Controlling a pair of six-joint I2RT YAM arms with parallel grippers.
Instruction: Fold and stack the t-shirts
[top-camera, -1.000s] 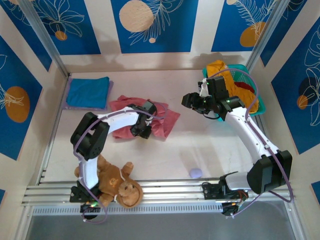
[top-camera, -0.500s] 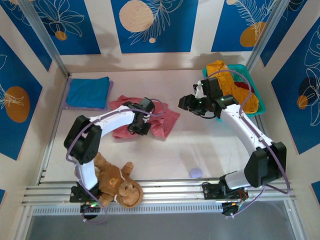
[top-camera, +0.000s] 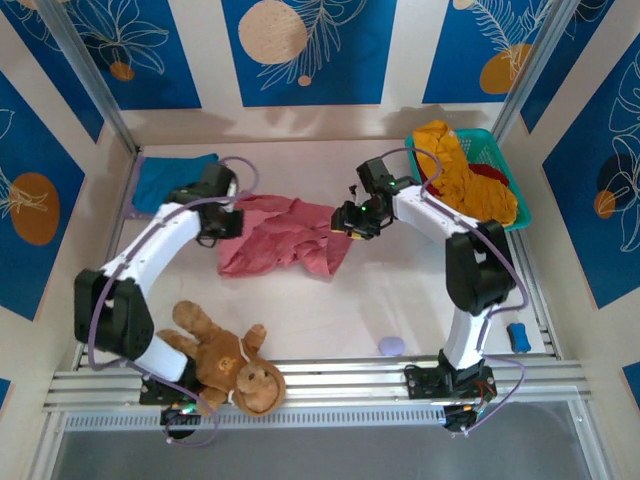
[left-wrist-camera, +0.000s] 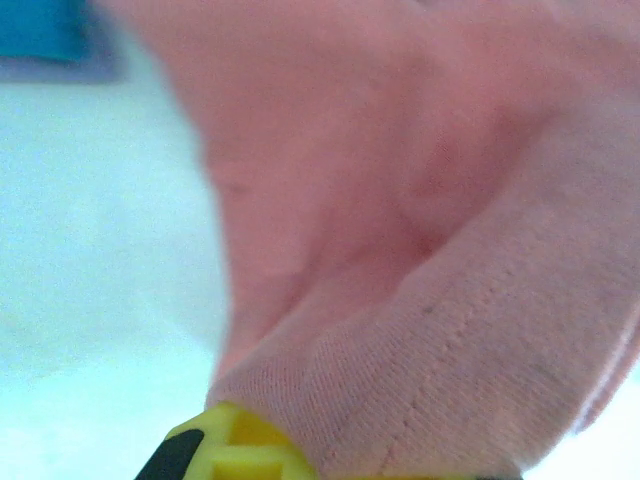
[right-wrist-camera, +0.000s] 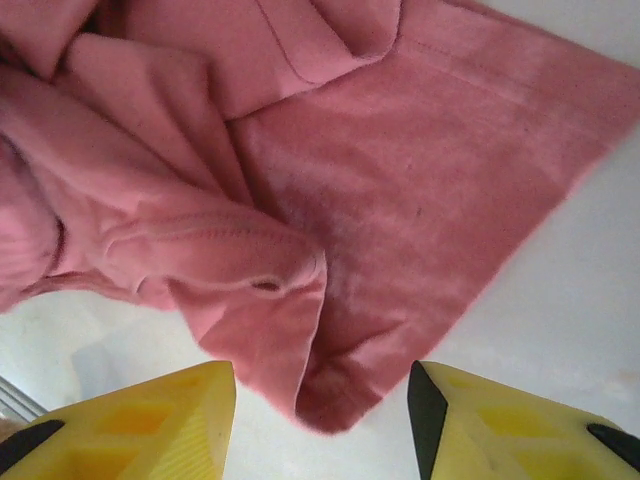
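My left gripper (top-camera: 224, 220) is clamping shut on the pink shirt (top-camera: 285, 238) at its far left edge, and cloth is bunching over its fingers (left-wrist-camera: 230, 452). My right gripper (right-wrist-camera: 320, 420) is standing open over the shirt's right corner, holding nothing. The shirt is lying crumpled on the pale table (top-camera: 400, 295), and the blue shirt (top-camera: 165, 182) is sitting folded at the far left. Blue-patterned walls are surrounding everything. The cloth is blurring in the left wrist view.
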